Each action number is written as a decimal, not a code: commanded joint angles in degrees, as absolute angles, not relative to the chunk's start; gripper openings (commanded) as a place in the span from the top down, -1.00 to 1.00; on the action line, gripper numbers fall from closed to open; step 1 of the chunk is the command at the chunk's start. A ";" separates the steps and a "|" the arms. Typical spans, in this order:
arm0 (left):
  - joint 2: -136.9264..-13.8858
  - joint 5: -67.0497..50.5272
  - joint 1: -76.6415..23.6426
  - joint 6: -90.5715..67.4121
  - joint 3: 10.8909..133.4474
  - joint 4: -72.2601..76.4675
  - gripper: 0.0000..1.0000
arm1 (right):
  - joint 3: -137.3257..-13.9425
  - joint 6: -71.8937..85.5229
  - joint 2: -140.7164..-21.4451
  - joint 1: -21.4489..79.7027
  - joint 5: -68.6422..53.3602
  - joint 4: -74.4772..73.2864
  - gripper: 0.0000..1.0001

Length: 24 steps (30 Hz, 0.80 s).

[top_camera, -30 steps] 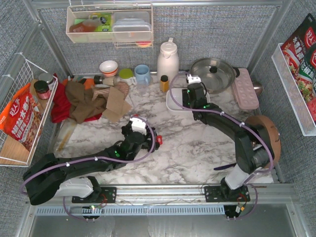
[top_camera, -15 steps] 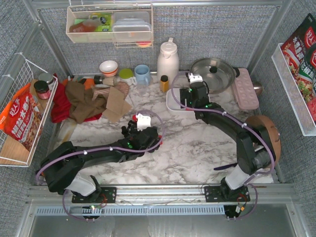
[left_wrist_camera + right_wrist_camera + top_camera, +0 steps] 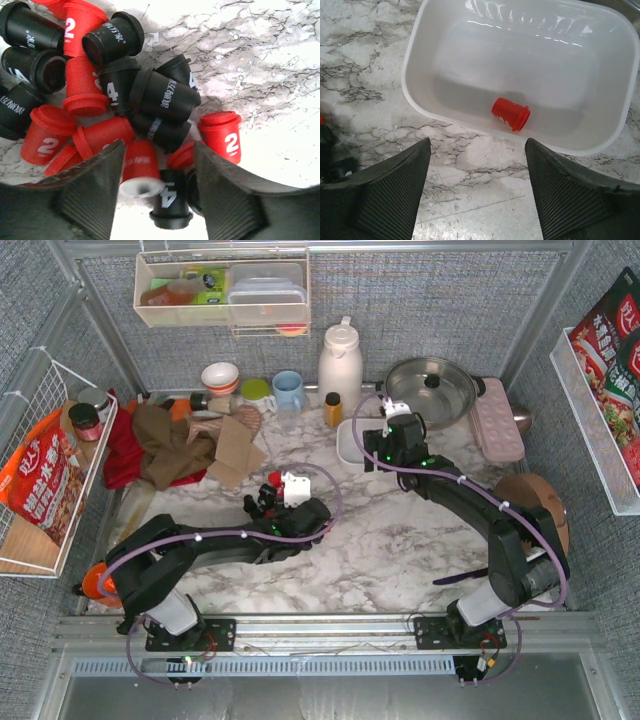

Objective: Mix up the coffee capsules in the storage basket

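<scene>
Red and black coffee capsules (image 3: 165,95) lie heaped on the marble table, seen close in the left wrist view and as a small cluster (image 3: 266,492) from above. My left gripper (image 3: 159,165) is down in the heap, open, with a red capsule (image 3: 141,162) and a black capsule (image 3: 172,200) between its fingers. The white storage basket (image 3: 406,75) stands further back and holds one red capsule (image 3: 510,113) on its side. My right gripper (image 3: 477,145) hangs open and empty over the table just in front of the basket's near wall; from above, the right gripper (image 3: 383,452) covers part of the basket (image 3: 348,445).
Behind the basket stand a small yellow bottle (image 3: 333,408) with a black cap, a white jug (image 3: 340,360), a lidded steel pot (image 3: 432,388) and a pink dimpled tray (image 3: 497,420). Cups (image 3: 288,390), cloths and cardboard (image 3: 175,445) fill the back left. A wire basket (image 3: 50,470) hangs on the left wall.
My left gripper has pushed into the capsule heap and its fingers have drawn closer together. My right gripper has opened wider and drifted slightly toward the front beside the basket.
</scene>
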<state>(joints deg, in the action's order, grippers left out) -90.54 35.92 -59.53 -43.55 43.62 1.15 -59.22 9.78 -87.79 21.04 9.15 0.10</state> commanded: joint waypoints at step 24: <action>-80.57 27.99 -59.77 -45.96 36.83 -2.72 -0.11 | -60.59 9.27 -87.53 21.97 4.99 -3.55 -0.61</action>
